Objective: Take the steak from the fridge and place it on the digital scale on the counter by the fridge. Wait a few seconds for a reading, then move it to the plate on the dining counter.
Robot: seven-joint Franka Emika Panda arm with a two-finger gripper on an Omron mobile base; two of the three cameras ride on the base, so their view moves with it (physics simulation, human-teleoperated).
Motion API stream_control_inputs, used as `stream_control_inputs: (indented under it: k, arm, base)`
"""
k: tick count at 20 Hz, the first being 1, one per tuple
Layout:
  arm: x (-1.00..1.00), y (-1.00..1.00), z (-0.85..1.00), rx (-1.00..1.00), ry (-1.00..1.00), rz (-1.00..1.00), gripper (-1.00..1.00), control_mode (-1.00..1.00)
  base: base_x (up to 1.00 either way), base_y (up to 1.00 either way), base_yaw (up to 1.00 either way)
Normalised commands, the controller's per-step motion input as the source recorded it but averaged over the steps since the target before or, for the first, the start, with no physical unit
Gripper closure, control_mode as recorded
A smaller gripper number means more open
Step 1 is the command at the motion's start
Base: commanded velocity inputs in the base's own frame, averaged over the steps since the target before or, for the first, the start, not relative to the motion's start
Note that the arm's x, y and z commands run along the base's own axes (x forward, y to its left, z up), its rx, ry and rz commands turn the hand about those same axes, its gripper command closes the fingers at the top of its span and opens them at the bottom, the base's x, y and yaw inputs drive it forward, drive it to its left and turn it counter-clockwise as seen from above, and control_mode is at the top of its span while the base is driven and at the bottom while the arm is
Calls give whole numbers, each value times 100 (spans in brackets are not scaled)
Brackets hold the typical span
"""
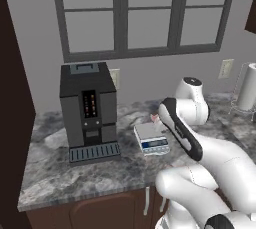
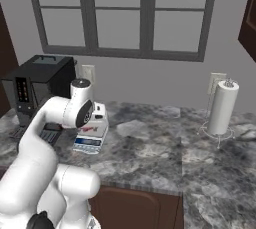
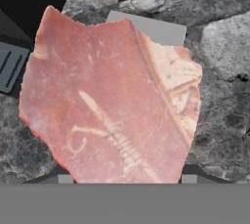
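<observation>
The pink-red steak [image 3: 107, 100] is held in my gripper above the small silver digital scale [image 3: 156, 27]. In the hand view my gripper [image 3: 127, 179] holds the steak, its two fingertips closed on either side of the steak's near edge. From the right base view a red strip of the steak [image 2: 90, 129] shows above the scale [image 2: 87, 145] under my wrist. In the left base view a pink edge of the steak [image 1: 154, 118] peeks out behind my forearm, above the scale [image 1: 152, 140] with its bluish display. The fridge, plate and dining counter are out of view.
A tall black coffee machine [image 1: 90, 108] stands just left of the scale on the grey marbled counter [image 1: 100, 173]. A paper towel roll [image 2: 222, 108] on a wire holder stands at the far right. A window and wall sockets are behind.
</observation>
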Motion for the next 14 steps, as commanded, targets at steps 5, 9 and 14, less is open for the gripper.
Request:
stream_control_inputs:
  k: [5,9,14]
  arm:
    - [65,1,-36,-3,8,1,100,-100]
    - [52,8,0,-6,15,0,100,-100]
    - [24,0,-10,0,7,0,100,-100]
  base:
    - [0,0,0]
    - [0,0,0]
    - [0,0,0]
